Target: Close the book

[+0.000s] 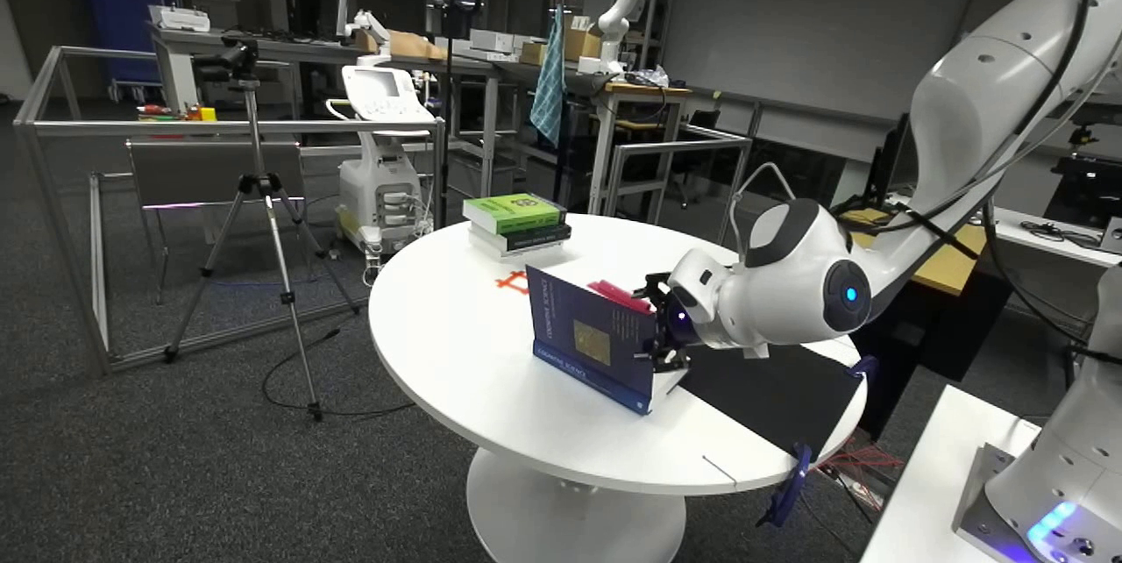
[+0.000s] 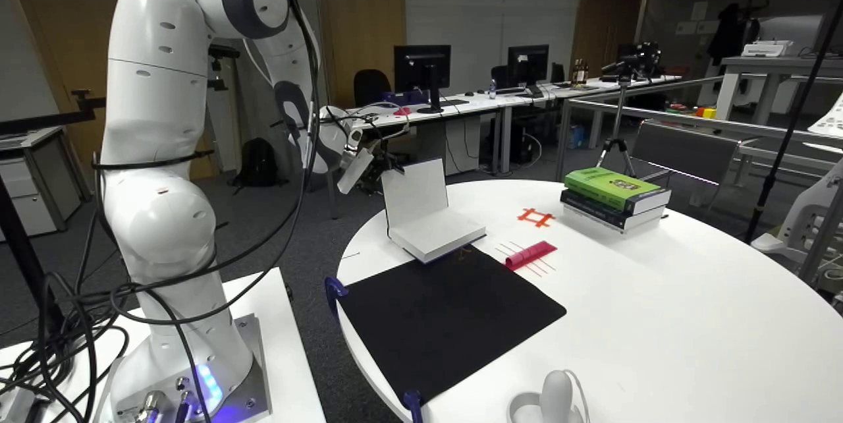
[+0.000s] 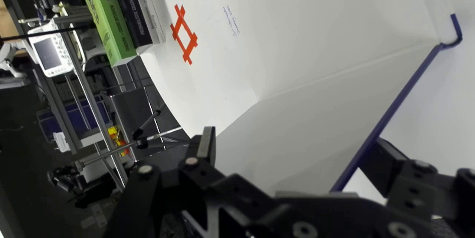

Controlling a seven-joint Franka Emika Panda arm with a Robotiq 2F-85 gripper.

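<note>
The book (image 1: 570, 331) stands open on the round white table, its dark blue front cover raised nearly upright with the pale patch facing out. In an exterior view its white page block (image 2: 438, 232) lies flat and the cover's white inner side (image 2: 415, 191) rises behind it. My gripper (image 1: 663, 324) is at the cover's raised side edge; it is partly hidden behind the cover elsewhere (image 2: 382, 176). In the wrist view my gripper (image 3: 296, 152) is open wide, with the cover's white inner side (image 3: 304, 119) across the gap. One finger meets the blue edge; whether it presses, I cannot tell.
A flat black sheet (image 2: 448, 324) lies beside the book, held by blue clamps (image 2: 334, 290). A crimson curled piece (image 2: 530, 255) and an orange tape square (image 2: 535, 217) are on the table. A stack of books, green on top (image 2: 612, 187), stands farther off. A white controller (image 2: 556, 400) lies near.
</note>
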